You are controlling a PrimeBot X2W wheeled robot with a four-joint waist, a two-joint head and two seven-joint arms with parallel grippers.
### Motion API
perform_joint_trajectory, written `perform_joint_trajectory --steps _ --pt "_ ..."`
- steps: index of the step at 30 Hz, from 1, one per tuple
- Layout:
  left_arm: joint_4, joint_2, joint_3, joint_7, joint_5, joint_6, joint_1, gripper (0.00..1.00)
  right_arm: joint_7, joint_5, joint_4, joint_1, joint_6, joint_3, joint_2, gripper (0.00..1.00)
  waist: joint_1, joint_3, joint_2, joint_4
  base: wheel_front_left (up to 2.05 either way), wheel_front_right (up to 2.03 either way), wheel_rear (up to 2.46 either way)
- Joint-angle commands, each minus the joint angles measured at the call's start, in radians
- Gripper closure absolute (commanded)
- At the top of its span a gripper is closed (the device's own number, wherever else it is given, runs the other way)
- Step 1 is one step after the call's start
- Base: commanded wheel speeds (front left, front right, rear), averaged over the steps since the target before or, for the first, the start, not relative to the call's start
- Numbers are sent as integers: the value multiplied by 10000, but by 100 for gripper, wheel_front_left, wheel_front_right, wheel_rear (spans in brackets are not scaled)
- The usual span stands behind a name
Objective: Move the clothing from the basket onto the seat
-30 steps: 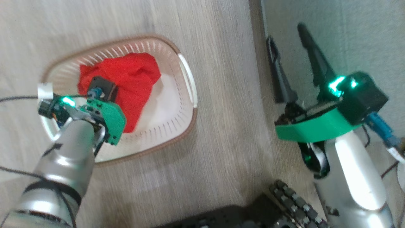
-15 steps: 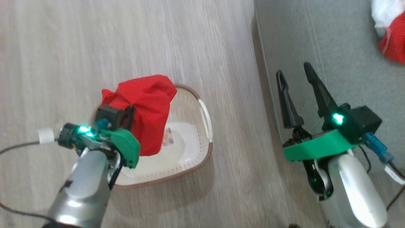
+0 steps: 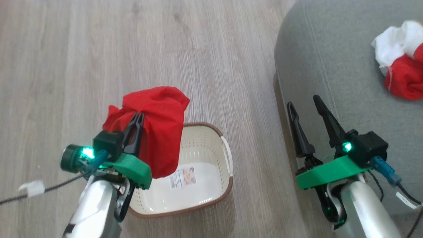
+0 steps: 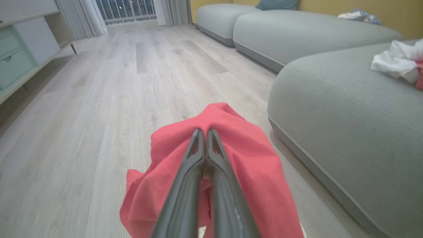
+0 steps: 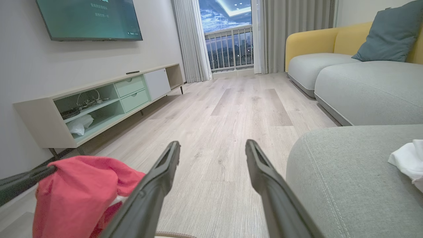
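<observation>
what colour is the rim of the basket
Brown, with a woven look, above cream perforated walls. The basket shows best in the head view.

the basket (image 3: 201, 145) stands on the floor (image 3: 99, 49), to the left of the seat (image 3: 330, 49) and apart from it. a garment (image 3: 162, 132) hangs over the basket's left end, clear of its bottom, caught in the left gripper (image 3: 138, 115). a label (image 3: 182, 177) lies on the basket's bottom. the right gripper (image 3: 303, 101) hovers at the seat's left edge, between the basket and a second garment (image 3: 401, 69) lying on the seat's far right.
</observation>
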Motion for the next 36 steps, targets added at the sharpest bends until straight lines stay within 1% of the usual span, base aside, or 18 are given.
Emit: perform_joint_trajectory --steps 1,7,13,20,30,31,32,33,36 --pt "-623 45 480 -139 112 7 -166 100 -65 58 -278 -44 -2 247 -80 0 2 -300 -1 71 0 0 0" --pt "-2432 -288 1136 -139 127 -167 639 100 -65 235 -195 269 -2 242 -247 0 2 -881 -1 134 0 0 0" --pt "-3379 -572 1562 -139 86 -289 1219 100 -65 374 -312 542 -2 33 -269 0 2 -1126 -1 251 0 0 0" --pt "-3866 -666 1542 -139 88 -467 1676 100 -65 370 -374 704 -2 -73 -207 0 2 -1135 -1 414 0 0 0" --pt "-4224 -677 1590 -139 -82 -568 1551 100 -65 372 -377 623 -2 9 -204 0 2 -1144 -1 511 0 0 0" --pt "-4276 -678 1579 -139 -128 -599 1526 100 -65 380 -381 613 -2 32 -209 0 2 -1149 -1 507 0 0 0" --pt "-4383 -678 1486 -139 -146 -763 1447 100 -65 396 -385 590 -2 72 -232 0 2 -1157 -1 494 0 0 0" --pt "-4426 -678 1452 -139 -74 -836 1397 100 -65 393 -392 570 -2 96 -251 0 2 -1150 -1 483 0 0 0" --pt "-4543 -678 1418 -139 81 -986 1193 100 -65 352 -448 495 -2 255 -343 0 2 -1133 -1 454 0 0 0"
